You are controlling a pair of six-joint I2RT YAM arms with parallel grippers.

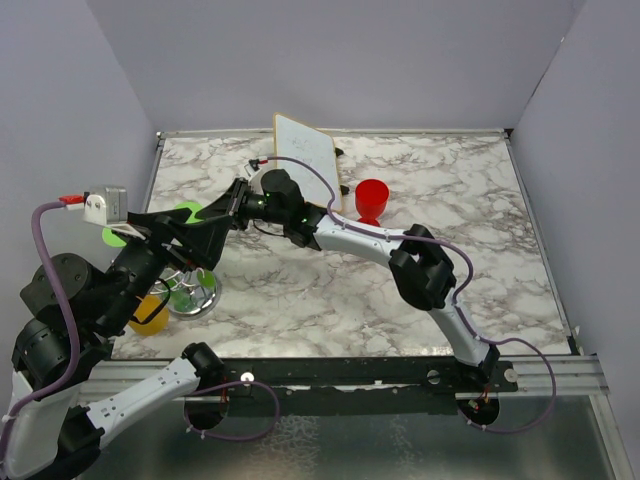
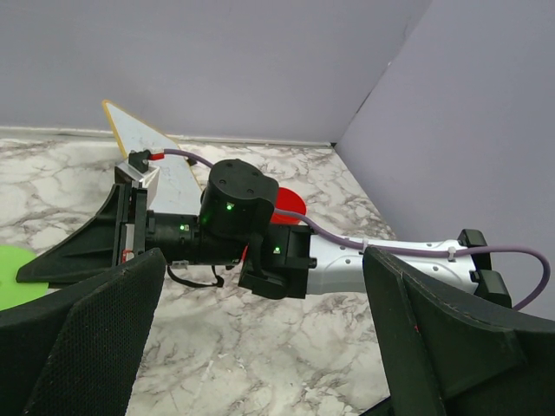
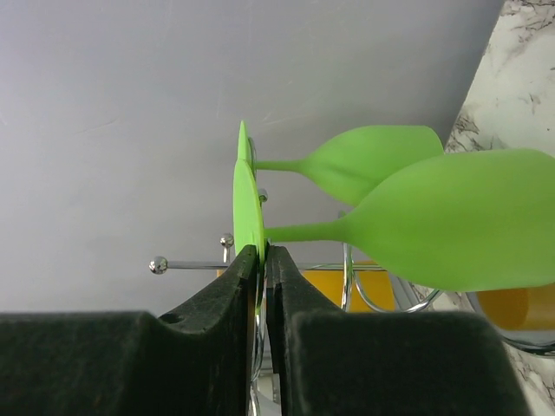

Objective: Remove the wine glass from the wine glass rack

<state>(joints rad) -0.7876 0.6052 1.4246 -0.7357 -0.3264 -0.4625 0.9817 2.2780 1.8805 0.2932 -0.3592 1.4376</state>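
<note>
Rack (image 1: 196,298) largely behind left arm (image 1: 150,262)

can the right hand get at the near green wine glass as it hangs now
Yes, it seems so: the right hand is pinched on the foot of the nearer green wine glass, nothing in between.

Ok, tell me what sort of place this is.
Probably a robot test cell, not a home: plain grey walls box in the marble-pattern table, and two arms are bolted to a rail at its near edge.
</note>
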